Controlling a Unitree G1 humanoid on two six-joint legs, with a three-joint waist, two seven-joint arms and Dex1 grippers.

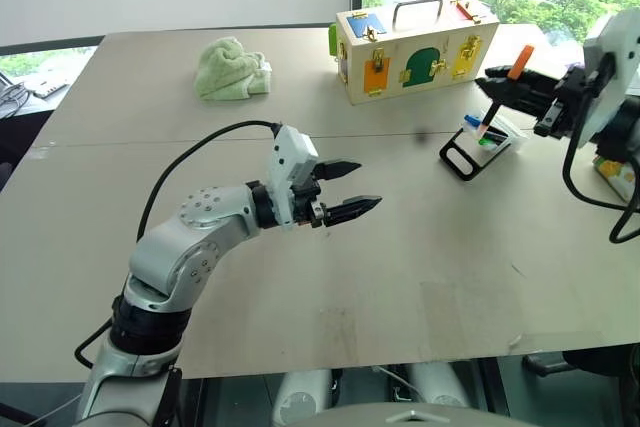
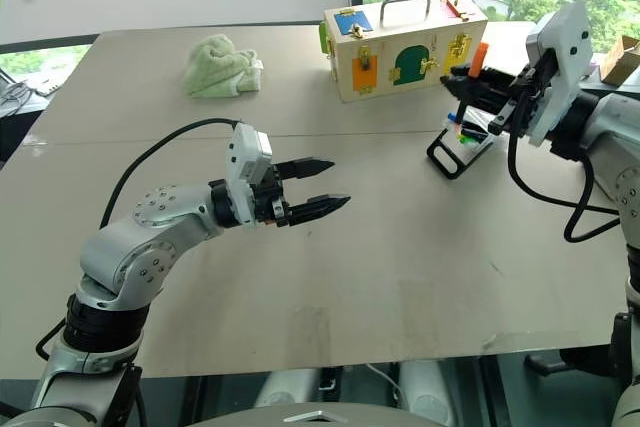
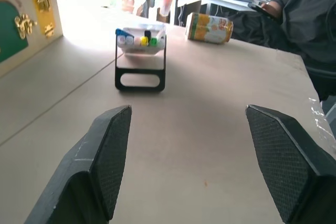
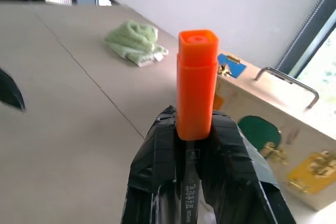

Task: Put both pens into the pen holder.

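wooden box [image 1: 415, 47] (tall) beside pen holder [image 1: 478, 145]

Left arm: reaches in from the near left, elbow bent, forearm running toward the middle of the scene.
Left gripper [image 1: 352, 187]: points level and toward the right; its two black fingers [image 3: 107, 153] stand well apart with nothing between them.
Right arm: comes in from the far right, raised higher than the left, wrist turned so the hand aims leftward.
Right gripper [image 1: 497, 83]: points level toward the left; its fingers [image 4: 157, 150] are pressed together on an orange-capped pen [image 4: 197, 83], the cap standing up out of the grip.
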